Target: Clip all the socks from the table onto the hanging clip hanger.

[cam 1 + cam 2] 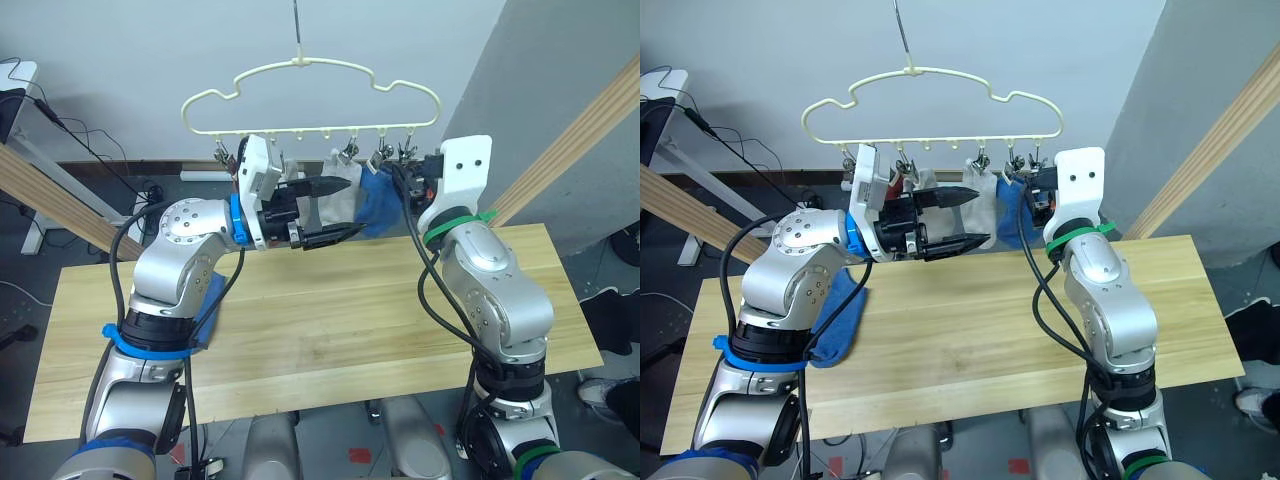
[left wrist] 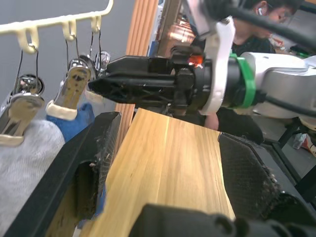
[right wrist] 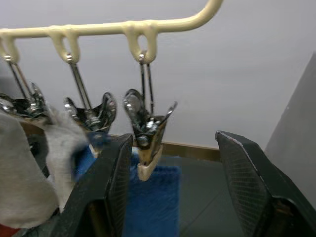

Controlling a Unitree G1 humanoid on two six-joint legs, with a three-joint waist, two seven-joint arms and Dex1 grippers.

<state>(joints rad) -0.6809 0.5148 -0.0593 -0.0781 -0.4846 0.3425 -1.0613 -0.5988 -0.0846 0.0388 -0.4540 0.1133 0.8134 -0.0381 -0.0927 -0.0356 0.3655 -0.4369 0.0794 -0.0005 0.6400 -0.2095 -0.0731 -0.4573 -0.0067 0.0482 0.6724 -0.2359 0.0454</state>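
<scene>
The left gripper [image 1: 960, 218] had its two black fingers spread apart with nothing between them, pointing sideways toward the hanging socks, just in front of the light grey sock [image 1: 982, 205]. The right gripper [image 3: 173, 187] was also spread wide and empty; in its wrist view the fingers flanked the last metal clip [image 3: 147, 133], which hung free with no sock in it, close to the left finger pad [image 3: 118, 182] though contact could not be judged.

Beside that clip, a blue sock [image 1: 380, 200] hung from the next clip, and the light grey sock hung next to it. A rust red sock [image 1: 902, 185] appeared partly hidden behind the left wrist, near the clips at the other end of the row.

All the clips dangled from the pale yellow clip hanger [image 1: 310, 95], which hung by its hook above the far edge of the table [image 1: 320, 320].

Another blue sock [image 1: 835, 320] lay on the table under the left arm, draped at the left part of the light wood top, toward its far edge. A person [image 2: 256, 19] was partly visible behind the right arm in the left wrist view.
</scene>
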